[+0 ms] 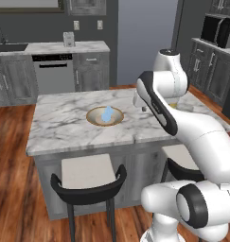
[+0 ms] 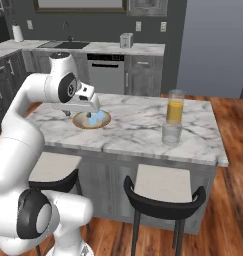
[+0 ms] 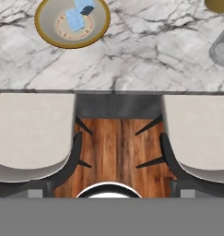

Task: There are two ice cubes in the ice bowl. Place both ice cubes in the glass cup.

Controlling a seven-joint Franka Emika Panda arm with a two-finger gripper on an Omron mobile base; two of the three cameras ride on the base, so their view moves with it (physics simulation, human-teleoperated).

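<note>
The ice bowl [image 1: 94, 121] [image 2: 79, 122] [image 3: 48, 32], tan with a golden-brown rim, sits on the marble island. Two pale-blue ice cubes [image 1: 107, 113] [image 2: 97, 116] [image 3: 77, 19] lie inside it, touching each other. The clear glass cup [image 2: 171, 134] [image 3: 221, 46] stands near the island's front edge, well to the right of the bowl. My gripper [image 1: 139, 104] [image 2: 92, 113] hangs open and empty above the island's near side, a little right of the bowl, between bowl and cup. Nothing is between its fingers.
A taller glass of orange liquid [image 2: 175, 107] [image 3: 218, 4] stands just behind the glass cup. Two cushioned stools [image 3: 32, 129] [image 3: 201, 133] are tucked under the island's front edge. Wood floor surrounds the island; cabinets and a dishwasher [image 1: 53, 71] line the back wall.
</note>
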